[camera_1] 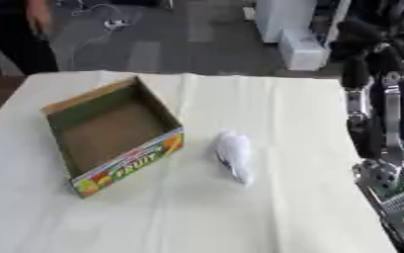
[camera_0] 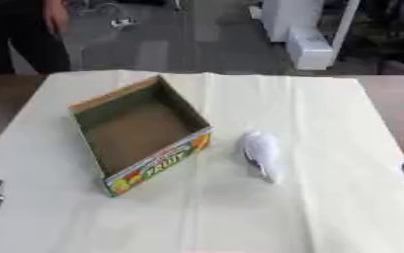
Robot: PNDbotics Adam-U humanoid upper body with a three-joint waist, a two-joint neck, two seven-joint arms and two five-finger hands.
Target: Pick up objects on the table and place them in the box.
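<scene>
Right hand (camera_1: 383, 74) hangs above the table's (camera_1: 308, 197) right edge; its fingers are open. Between it and the box (camera_1: 110, 133) lies a white packet (camera_1: 233, 155), which looks slippery and might squirt aside when pinched.

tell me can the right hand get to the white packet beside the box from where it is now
Probably yes. The right hand hangs raised at the table's right edge, and only bare tablecloth lies between it and the white packet. The box sits on the packet's far side, out of the way.
</scene>
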